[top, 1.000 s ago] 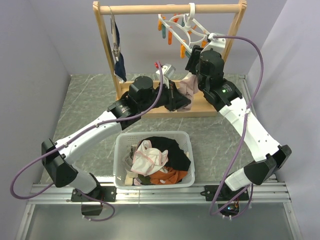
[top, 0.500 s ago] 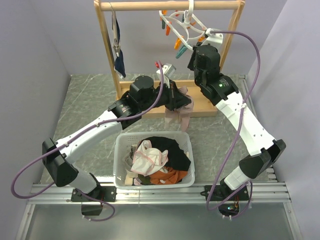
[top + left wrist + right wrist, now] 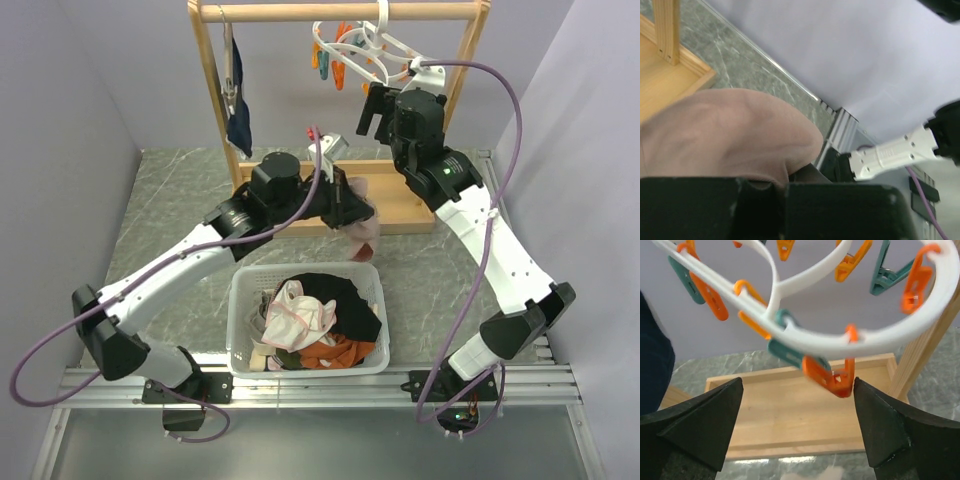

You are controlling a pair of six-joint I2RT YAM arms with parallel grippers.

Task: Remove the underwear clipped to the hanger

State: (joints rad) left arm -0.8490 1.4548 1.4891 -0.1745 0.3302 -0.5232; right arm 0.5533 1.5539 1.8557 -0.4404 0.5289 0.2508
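The white ring hanger (image 3: 368,48) hangs from the rack rod with orange and teal pegs; no garment hangs on it. My left gripper (image 3: 348,208) is shut on the pale pink-beige underwear (image 3: 366,229), bunched above the basket's far rim. In the left wrist view the underwear (image 3: 725,130) bulges over my closed jaws (image 3: 780,190). My right gripper (image 3: 372,108) is open just below the hanger. In the right wrist view the hanger (image 3: 840,342) and an orange peg (image 3: 834,378) hang above my gripper (image 3: 797,425). Black underwear (image 3: 330,290) and whitish pink-edged underwear (image 3: 300,312) lie in the basket.
A white basket (image 3: 236,300) with several clothes, some orange, stands at the near middle. The wooden rack (image 3: 410,212) has posts at left and right. A navy garment (image 3: 239,128) hangs from a clip hanger at the rod's left end. Grey walls close in both sides.
The pale pink-beige underwear has come free of the hanger and now hangs bunched from my left gripper, which has barely moved. My right gripper has opened wider.
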